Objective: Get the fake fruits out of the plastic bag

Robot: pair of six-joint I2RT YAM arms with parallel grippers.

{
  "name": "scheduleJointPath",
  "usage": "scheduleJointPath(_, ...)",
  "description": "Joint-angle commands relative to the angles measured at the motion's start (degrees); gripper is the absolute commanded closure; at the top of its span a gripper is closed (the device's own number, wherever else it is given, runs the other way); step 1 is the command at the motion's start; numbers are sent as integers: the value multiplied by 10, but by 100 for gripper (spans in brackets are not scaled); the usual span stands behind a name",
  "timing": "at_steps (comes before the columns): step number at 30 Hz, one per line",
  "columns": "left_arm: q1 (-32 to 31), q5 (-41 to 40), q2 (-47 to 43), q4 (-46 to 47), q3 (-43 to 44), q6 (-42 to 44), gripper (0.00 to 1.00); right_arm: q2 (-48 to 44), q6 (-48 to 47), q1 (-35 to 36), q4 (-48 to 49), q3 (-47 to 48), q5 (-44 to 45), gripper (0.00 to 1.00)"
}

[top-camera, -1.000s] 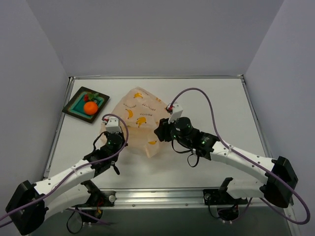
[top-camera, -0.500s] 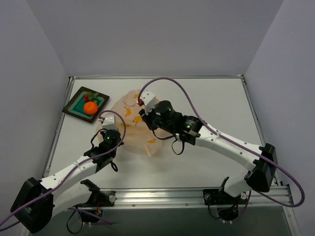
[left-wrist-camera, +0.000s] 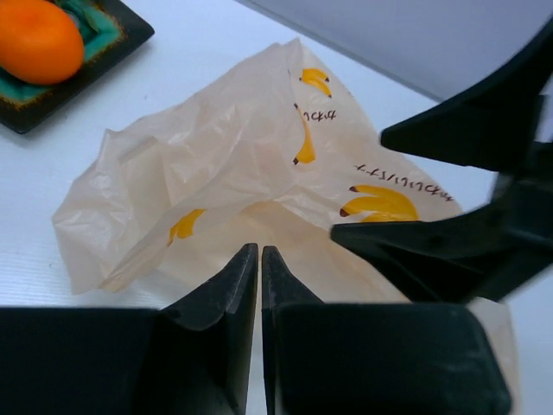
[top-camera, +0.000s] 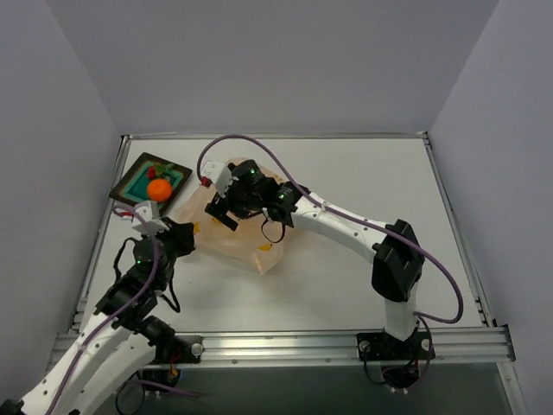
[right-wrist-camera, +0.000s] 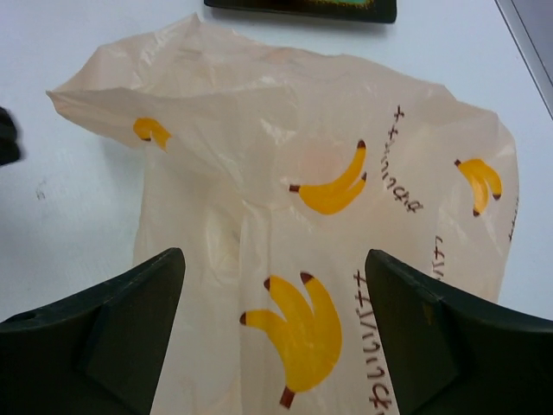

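The pale-peach plastic bag (top-camera: pixel 246 242) with banana prints lies crumpled on the table; it also shows in the left wrist view (left-wrist-camera: pixel 251 164) and the right wrist view (right-wrist-camera: pixel 320 216). My right gripper (top-camera: pixel 223 213) hovers over the bag's left part, jaws wide open and empty (right-wrist-camera: pixel 276 346). My left gripper (top-camera: pixel 185 232) is at the bag's left edge, jaws shut (left-wrist-camera: pixel 260 252), with nothing seen between them. A round orange fruit (top-camera: pixel 158 189) and a small red fruit with green leaves (top-camera: pixel 155 172) sit in the teal tray (top-camera: pixel 131 184). The yellow-orange oval fruit is not in view.
The tray stands at the far left near the table's left rail (top-camera: pixel 102 226). Its dark rim shows in the left wrist view (left-wrist-camera: pixel 117 39) with the orange fruit (left-wrist-camera: pixel 36 39), and at the top of the right wrist view (right-wrist-camera: pixel 302 7). The right arm's purple cable (top-camera: pixel 259 147) arcs above the bag.
My right arm has swung left across the bag, from its right side to its left part. My left arm has drawn back to the left, off the bag's left edge.
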Motion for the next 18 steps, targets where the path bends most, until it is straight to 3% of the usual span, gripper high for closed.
scheduleJointPath(1, 4, -25, -65, -151, 68, -18, 94, 38, -46, 29, -26, 53, -6, 17)
scheduleJointPath(7, 6, -95, -153, -279, 105, -65, 94, 96, -101, 61, -32, 104, 24, 18)
scheduleJointPath(12, 5, -114, -190, -305, 141, -61, 92, 135, -168, 114, -31, 151, 130, 18)
scheduleJointPath(18, 5, -113, -205, -302, 187, -2, 92, 159, -231, 139, -31, 182, 145, 15)
